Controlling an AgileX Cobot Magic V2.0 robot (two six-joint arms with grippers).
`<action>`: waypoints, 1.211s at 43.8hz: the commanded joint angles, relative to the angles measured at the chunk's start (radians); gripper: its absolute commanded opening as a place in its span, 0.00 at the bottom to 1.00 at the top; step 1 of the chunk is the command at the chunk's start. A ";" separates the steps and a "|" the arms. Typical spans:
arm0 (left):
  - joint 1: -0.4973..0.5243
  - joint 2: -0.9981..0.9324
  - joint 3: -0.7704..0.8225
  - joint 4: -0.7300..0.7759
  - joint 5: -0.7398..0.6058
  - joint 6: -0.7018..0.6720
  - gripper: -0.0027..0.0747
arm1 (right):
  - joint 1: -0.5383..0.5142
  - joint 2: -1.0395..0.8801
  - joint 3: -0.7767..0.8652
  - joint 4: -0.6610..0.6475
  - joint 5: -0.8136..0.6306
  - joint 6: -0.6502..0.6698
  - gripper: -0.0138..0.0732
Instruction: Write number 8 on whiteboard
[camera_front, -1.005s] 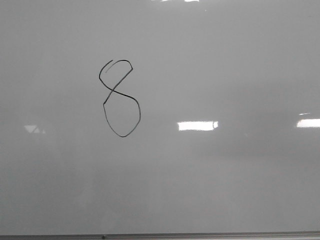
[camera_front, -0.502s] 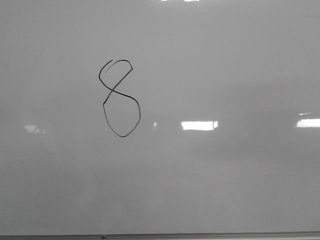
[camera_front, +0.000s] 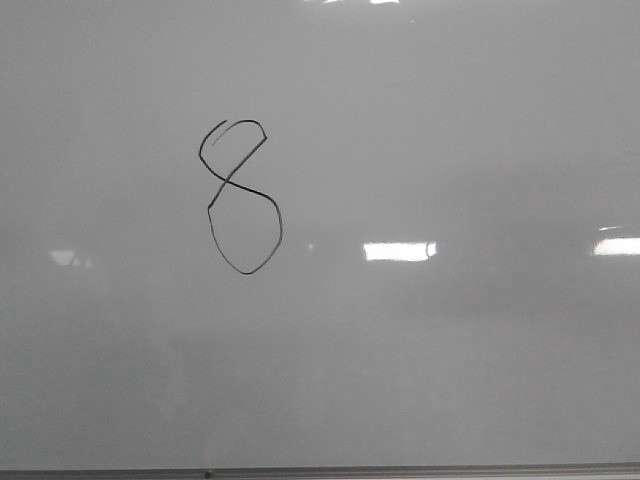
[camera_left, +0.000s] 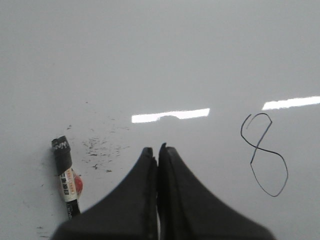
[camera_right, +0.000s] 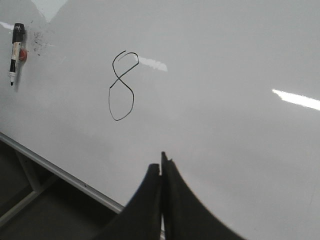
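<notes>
The 8 (camera_front: 240, 197) stands finished on the whiteboard (camera_front: 450, 380), marker (camera_left: 66, 182) lying loose, both end effectors (camera_left: 156, 150) (camera_right: 161, 167) pressed together empty; nothing seems left to do.

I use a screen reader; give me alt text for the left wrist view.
The left gripper, shut and empty, over the whiteboard, which bears a hand-drawn black number 8. A marker lies on the board, beside scattered ink specks.

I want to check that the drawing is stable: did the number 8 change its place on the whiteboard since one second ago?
No. In the front view the number 8 sits at the same distance from the whiteboard's bottom frame edge as before.
</notes>
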 joint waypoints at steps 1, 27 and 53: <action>0.032 -0.063 0.043 0.086 -0.107 -0.109 0.01 | -0.003 0.010 -0.023 0.036 -0.047 0.001 0.08; 0.164 -0.233 0.304 0.086 -0.203 -0.109 0.01 | -0.003 0.010 -0.023 0.036 -0.045 0.001 0.08; 0.164 -0.233 0.304 0.086 -0.201 -0.109 0.01 | -0.003 0.010 -0.023 0.036 -0.045 0.001 0.08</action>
